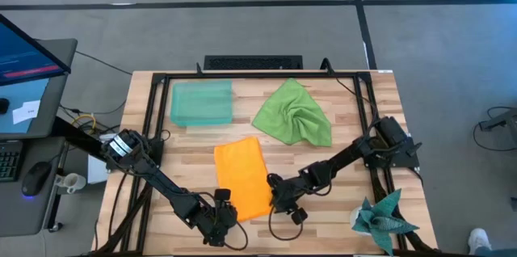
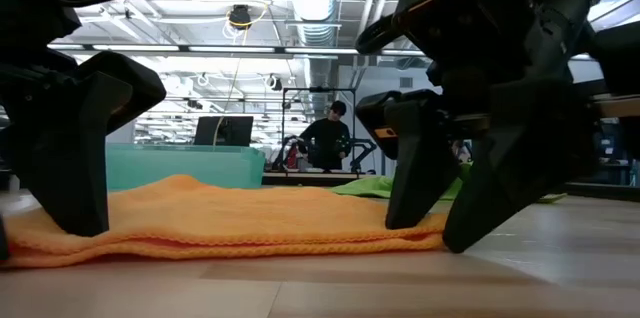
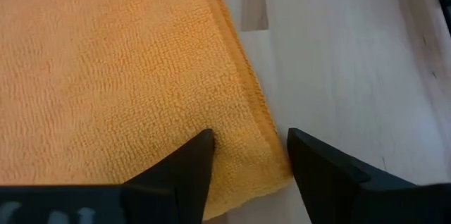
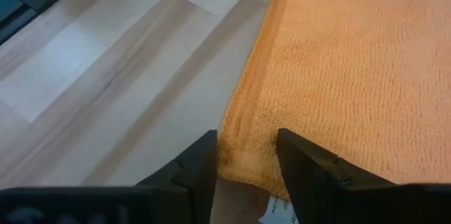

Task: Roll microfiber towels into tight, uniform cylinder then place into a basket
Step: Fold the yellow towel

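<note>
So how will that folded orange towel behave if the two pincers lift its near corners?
The orange towel looks soft and layered, so it will probably sag between the left pincer and right pincer. Its terry texture should grip well. The folded layers may peel apart, since their edges lie loose.

A folded orange towel (image 3: 120, 76) is seen lying flat on the pale wooden table (image 3: 338, 62). One of its corners is straddled by the left gripper (image 3: 248, 155), whose dark fingers (image 3: 184, 171) are spread apart, one over the cloth, the other beside its edge
</note>
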You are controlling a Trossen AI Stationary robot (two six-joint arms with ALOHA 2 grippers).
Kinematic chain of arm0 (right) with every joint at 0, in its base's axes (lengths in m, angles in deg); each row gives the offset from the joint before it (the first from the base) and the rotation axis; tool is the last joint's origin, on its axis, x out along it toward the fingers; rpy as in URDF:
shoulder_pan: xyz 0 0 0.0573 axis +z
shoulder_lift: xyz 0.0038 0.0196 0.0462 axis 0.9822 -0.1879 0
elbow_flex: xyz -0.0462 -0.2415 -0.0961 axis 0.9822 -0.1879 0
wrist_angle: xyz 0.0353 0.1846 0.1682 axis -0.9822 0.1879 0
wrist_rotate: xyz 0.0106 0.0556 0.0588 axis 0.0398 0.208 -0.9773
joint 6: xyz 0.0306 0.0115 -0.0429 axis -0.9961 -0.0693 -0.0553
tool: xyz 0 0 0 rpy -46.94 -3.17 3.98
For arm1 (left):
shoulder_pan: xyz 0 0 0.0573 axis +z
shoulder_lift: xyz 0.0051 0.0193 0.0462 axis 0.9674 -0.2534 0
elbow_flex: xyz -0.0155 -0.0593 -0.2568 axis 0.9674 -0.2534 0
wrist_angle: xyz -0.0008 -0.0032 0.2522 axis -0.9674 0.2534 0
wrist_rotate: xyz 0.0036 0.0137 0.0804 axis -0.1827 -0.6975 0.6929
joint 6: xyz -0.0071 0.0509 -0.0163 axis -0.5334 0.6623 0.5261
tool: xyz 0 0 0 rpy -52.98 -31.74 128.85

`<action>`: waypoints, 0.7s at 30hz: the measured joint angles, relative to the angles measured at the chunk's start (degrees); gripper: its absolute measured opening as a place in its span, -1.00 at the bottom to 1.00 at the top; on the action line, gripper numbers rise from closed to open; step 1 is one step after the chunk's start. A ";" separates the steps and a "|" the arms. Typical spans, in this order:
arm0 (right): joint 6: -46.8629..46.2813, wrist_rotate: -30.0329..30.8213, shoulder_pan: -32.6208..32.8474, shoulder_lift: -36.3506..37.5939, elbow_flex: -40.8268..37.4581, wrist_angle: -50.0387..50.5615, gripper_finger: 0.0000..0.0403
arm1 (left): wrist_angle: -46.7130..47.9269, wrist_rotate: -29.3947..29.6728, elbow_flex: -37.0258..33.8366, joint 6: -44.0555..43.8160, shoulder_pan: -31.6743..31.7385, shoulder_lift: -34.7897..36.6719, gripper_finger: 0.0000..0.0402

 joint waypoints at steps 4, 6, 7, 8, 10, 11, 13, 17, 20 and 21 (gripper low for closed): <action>-0.13 0.08 -0.27 0.04 0.03 0.68 -0.26 | 0.08 1.34 -0.04 -0.13 0.13 -0.03 -0.36; -0.50 0.43 -0.27 0.04 0.05 0.81 -0.36 | 0.08 1.48 -0.04 -0.13 0.28 -0.03 -0.48; -0.66 0.52 -0.30 0.04 0.05 0.91 -0.43 | 0.08 1.62 -0.04 -0.11 0.30 -0.03 -0.54; -1.04 0.54 -0.32 0.06 0.05 1.09 -0.50 | 0.08 1.69 -0.07 -0.11 0.32 -0.03 -0.60; -1.83 0.67 -0.32 0.10 0.07 1.49 -0.64 | 0.05 1.85 -0.07 -0.23 0.33 -0.03 -0.71; -2.17 0.72 -0.28 0.10 0.07 1.50 -0.71 | 0.05 1.95 -0.07 -0.51 0.35 -0.03 -0.76; -2.90 0.75 -0.11 0.29 0.06 1.72 -0.85 | 0.08 2.12 -0.09 -1.06 0.35 -0.03 -0.85; -3.56 0.93 0.69 1.10 -0.07 2.46 -0.94 | 0.80 2.01 0.64 -1.44 0.14 -0.01 -0.97; -6.26 0.81 1.74 2.20 -0.19 3.38 -0.87 | 2.51 2.14 3.26 -0.21 -0.55 -0.01 -0.96; -7.43 0.75 2.19 2.69 -0.10 3.88 -0.86 | 3.27 2.25 4.41 0.40 -0.82 -0.01 -0.95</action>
